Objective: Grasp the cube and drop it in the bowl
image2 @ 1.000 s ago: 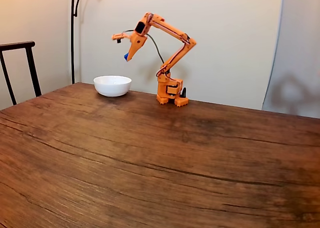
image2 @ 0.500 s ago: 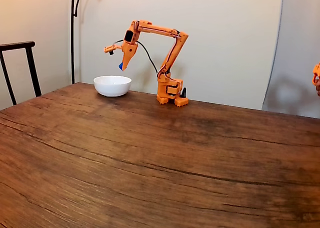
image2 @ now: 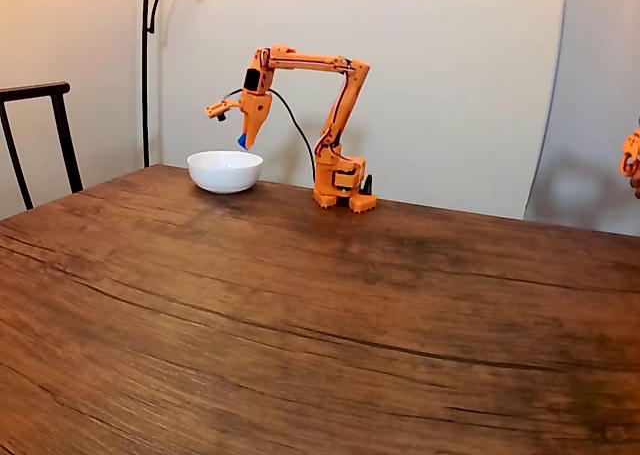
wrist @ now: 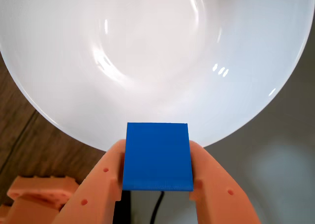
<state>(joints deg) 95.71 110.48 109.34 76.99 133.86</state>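
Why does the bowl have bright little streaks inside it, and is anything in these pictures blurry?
In the wrist view the streaks are glare from lights on the glossy bowl; the cube between the gripper fingers looks sharp. In the fixed view the light is soft and warm, the arm throws a faint shadow on the wall, and nothing is blurred.

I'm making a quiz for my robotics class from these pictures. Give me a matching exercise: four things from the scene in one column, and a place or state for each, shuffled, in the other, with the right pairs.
Things:
1. cube
2. bowl
3. gripper
4. chair

Places or states:
A. white, resting on the table
B. orange, hanging above the bowl
C. dark, at the left edge of the fixed view
D. blue, pinched between two fingers

Pairs: 1-D, 2-A, 3-B, 4-C
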